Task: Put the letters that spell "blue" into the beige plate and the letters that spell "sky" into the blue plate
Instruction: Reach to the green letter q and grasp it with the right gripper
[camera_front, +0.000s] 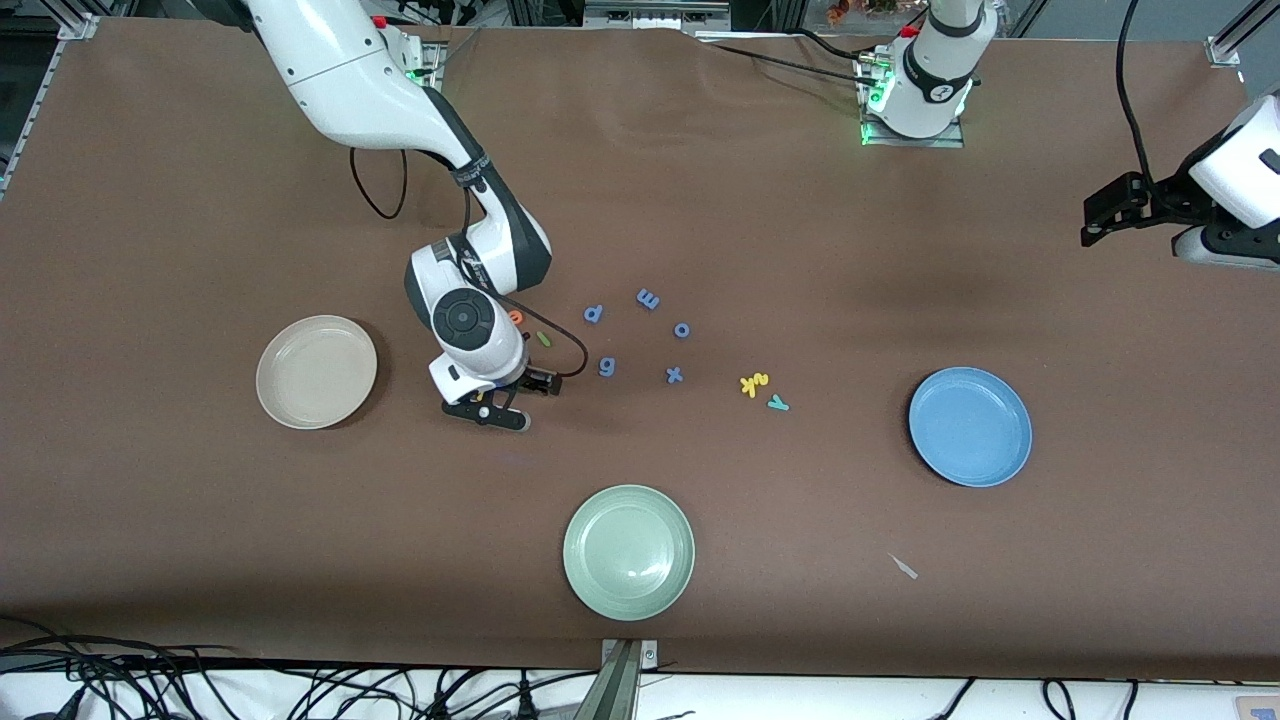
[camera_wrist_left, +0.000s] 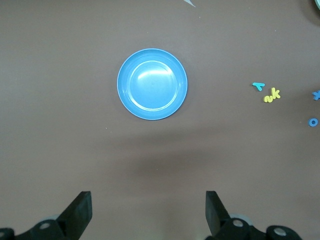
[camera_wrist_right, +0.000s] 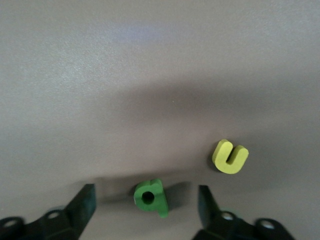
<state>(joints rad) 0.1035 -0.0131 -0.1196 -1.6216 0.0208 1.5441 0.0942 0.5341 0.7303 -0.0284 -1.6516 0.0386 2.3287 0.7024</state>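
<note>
The brown bench (camera_front: 700, 200) carries three round plates: the beige plate (camera_front: 316, 371) lies just toward the right arm's end from the right claw (camera_front: 497, 402), the pale green plate (camera_front: 628, 551) sits nearer the front camera than that claw, and the blue plate (camera_front: 970, 425) lies toward the left arm's end, directly under the view of the left claw (camera_wrist_left: 148, 212). The left claw hangs high over the bench's end with its fingers spread wide around nothing, the arm waiting. The right claw is low at the bench surface, its fingers spread with the dark green b (camera_wrist_right: 151, 196) lying between them, touching neither, and the yellow u (camera_wrist_right: 230, 156) just beside it, outside the fingers. The orange e (camera_front: 516, 317) and the green bar l (camera_front: 543, 339) lie close by the right wrist, toward the robots' bases. Toward the left arm's end from the right claw come the blue letters p (camera_front: 593, 314), m (camera_front: 648, 298), o (camera_front: 682, 330), g (camera_front: 606, 367) and x (camera_front: 674, 375), then the yellow s and k (camera_front: 754, 383) touching each other, with the teal y (camera_front: 778, 403) just beside them.
</note>
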